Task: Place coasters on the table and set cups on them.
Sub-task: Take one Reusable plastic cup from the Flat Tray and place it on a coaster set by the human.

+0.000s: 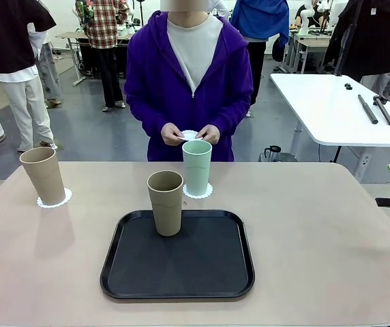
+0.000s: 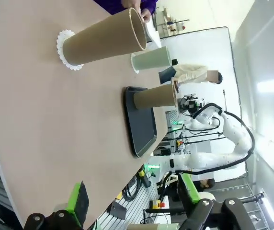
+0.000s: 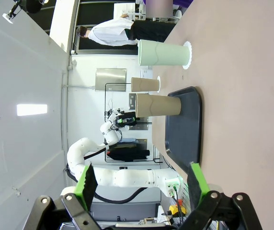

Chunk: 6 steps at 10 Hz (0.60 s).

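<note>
Next the coaster point(image 1: 190, 135) in the person's hands point(image 1: 210, 133) needs laying for the tray's point(image 1: 181, 289) cup point(image 1: 166, 203); left gripper point(image 2: 132, 196), right gripper point(image 3: 142, 184) gape empty

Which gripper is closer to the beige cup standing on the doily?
Left. The left gripper faces the beige cup across bare table, the nearest cup in its view. From the right gripper, that cup lies farthest, past the tray and the mint cup.
</note>
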{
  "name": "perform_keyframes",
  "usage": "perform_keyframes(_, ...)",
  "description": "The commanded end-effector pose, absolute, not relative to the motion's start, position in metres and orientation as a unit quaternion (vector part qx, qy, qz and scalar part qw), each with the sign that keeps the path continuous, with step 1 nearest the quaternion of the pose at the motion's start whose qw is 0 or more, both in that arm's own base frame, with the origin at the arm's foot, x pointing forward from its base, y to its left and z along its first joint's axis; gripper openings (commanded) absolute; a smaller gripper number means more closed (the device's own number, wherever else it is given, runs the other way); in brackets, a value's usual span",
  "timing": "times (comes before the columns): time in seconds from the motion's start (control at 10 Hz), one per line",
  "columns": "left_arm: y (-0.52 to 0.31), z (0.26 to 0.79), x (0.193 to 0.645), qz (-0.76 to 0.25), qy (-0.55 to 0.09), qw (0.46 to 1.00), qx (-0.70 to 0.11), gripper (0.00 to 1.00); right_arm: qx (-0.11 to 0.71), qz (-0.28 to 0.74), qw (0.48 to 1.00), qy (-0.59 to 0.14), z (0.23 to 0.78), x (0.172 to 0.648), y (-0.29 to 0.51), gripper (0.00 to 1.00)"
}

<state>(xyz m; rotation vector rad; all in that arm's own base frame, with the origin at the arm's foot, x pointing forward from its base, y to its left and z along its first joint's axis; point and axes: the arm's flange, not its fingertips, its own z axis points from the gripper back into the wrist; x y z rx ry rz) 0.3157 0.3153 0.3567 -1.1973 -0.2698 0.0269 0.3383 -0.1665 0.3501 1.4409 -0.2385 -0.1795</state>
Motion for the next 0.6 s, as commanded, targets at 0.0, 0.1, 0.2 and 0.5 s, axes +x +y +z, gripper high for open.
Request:
perform_keyframes(0.0, 0.3091, 0.3551, 0.3005, -0.001, -0.172, 0.792, -0.586, 1.0, 0.657, -0.076, 0.742, -0.107, 0.3509, 0.3353, -0.1667, 1.0)
perform_keyframes(0.1, 0.3046, 0.3601, 0.2998, -0.013, -0.17, 0.792, -0.587, 1.0, 0.657, -0.076, 0.742, -0.107, 0.3509, 0.3353, -0.1667, 1.0)
perform_keyframes(0.2, 0.3037, 0.36, 0.298, -0.016, -0.177, 0.794, -0.582, 1.0, 0.657, -0.076, 0.742, -0.107, 0.3509, 0.3353, -0.1667, 1.0)
perform_keyframes(0.5, 0.3065, 0.3572, 0.299, -0.011, -0.164, 0.798, -0.58, 1.0, 0.657, -0.076, 0.742, -0.107, 0.3509, 0.3353, -0.1667, 1.0)
